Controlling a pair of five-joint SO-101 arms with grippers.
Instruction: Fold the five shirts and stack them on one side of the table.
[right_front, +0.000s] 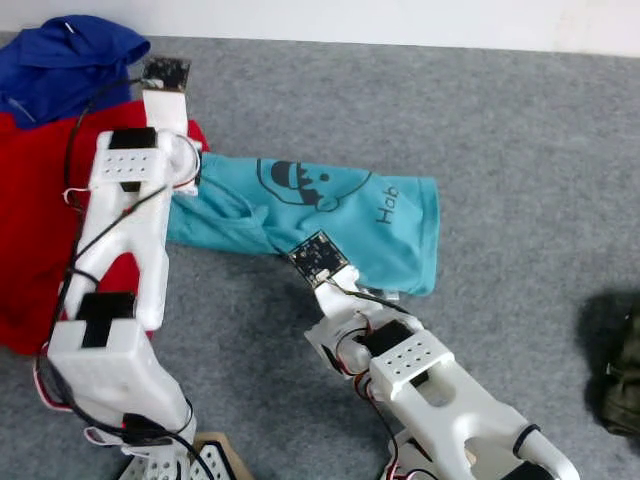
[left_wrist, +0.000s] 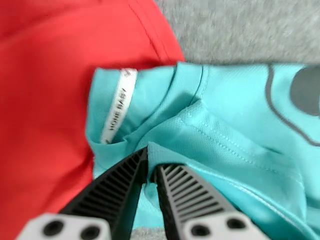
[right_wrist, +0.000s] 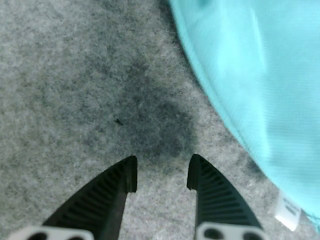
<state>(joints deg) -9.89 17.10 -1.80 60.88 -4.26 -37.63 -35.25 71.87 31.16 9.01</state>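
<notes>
Ribbed black left fingers (left_wrist: 125, 185) sit closest in my left wrist view, clenched on a fold of the teal shirt (left_wrist: 225, 125) just beside its collar label. That shirt lies as a long, partly folded band across the middle of the surface (right_front: 500, 110), and its collar end overlaps the red shirt (right_front: 40, 200) spread at the left edge. A blue shirt (right_front: 65, 60) sits crumpled at the far left corner. I judge the task barely begun, with nothing finished or stacked. My right fingers (right_wrist: 112, 192) are spread open over bare surface just beside the teal hem. From above, the arm hides the pinch, but the chest print shows.
</notes>
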